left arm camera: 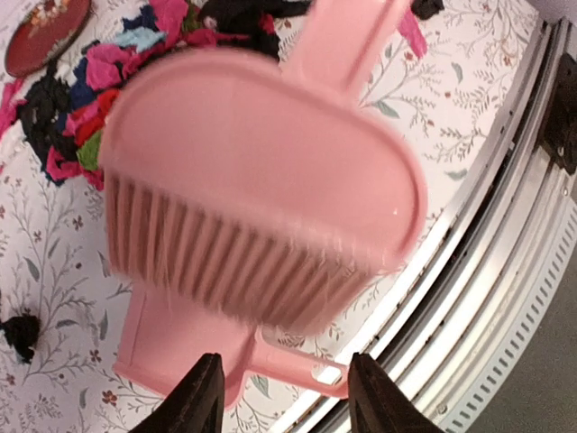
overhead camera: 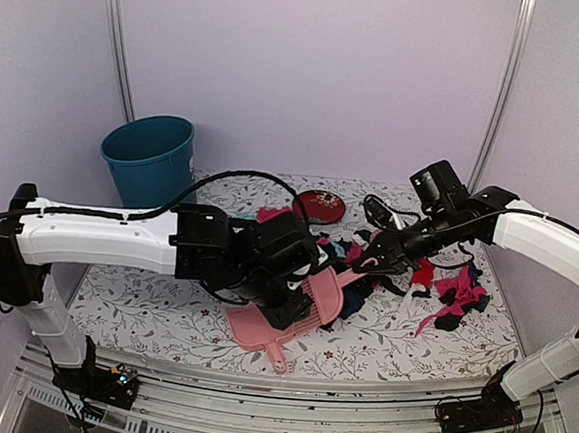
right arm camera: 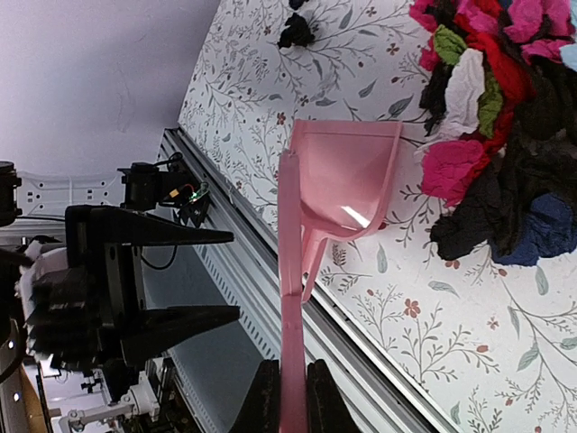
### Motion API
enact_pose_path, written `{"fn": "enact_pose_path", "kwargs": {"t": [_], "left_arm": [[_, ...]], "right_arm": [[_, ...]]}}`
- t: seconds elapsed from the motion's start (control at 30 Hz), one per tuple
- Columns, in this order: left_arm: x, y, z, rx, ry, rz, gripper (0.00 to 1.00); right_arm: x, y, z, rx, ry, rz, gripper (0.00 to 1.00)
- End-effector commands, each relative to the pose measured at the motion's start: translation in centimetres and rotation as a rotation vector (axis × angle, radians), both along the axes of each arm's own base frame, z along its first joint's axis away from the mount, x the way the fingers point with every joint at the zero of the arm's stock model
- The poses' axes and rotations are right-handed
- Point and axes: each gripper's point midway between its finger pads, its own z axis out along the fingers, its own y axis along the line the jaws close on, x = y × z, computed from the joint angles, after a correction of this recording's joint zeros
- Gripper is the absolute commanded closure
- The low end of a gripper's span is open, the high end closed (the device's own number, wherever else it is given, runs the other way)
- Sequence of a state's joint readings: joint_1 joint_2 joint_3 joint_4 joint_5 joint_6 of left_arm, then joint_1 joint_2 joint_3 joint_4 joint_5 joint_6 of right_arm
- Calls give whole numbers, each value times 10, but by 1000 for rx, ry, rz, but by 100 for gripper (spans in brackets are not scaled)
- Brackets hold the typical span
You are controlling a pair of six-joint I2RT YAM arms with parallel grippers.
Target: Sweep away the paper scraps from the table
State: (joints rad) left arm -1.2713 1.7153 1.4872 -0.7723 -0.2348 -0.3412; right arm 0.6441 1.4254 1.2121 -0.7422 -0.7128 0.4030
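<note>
The paper scraps (overhead camera: 452,292) lie heaped in black, pink, red and green on the right half of the patterned table (overhead camera: 132,299). They also show in the left wrist view (left arm camera: 86,113) and the right wrist view (right arm camera: 491,108). My right gripper (overhead camera: 374,261) (right arm camera: 293,397) is shut on the handle of a pink brush (overhead camera: 321,297) (left arm camera: 261,180) (right arm camera: 290,271), its bristles over a pink dustpan (overhead camera: 256,326) (left arm camera: 158,347) (right arm camera: 347,185) lying on the table. My left gripper (overhead camera: 288,299) (left arm camera: 288,397) is open and empty well above the dustpan.
A dark-red plate (overhead camera: 320,206) (left arm camera: 45,32) sits at the back of the table. A teal bucket (overhead camera: 151,157) stands off the back left corner. A lone black scrap (left arm camera: 18,334) (right arm camera: 296,32) lies apart. The metal rail (left arm camera: 505,234) runs along the near edge.
</note>
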Motion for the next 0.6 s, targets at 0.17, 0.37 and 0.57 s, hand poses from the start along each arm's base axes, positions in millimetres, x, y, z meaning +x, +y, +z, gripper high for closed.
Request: {"fn": "enact_pose_path", "kwargs": {"t": [0.17, 0.37, 0.57], "left_arm": [[-44, -13, -46, -73, 294, 8, 61], [-47, -41, -87, 75, 347, -59, 61], [-55, -22, -118, 145, 404, -23, 61]], "right_arm": [[39, -64, -13, -186, -84, -289, 98], [52, -93, -13, -237, -94, -414, 98], [54, -103, -7, -224, -117, -433, 98]]}}
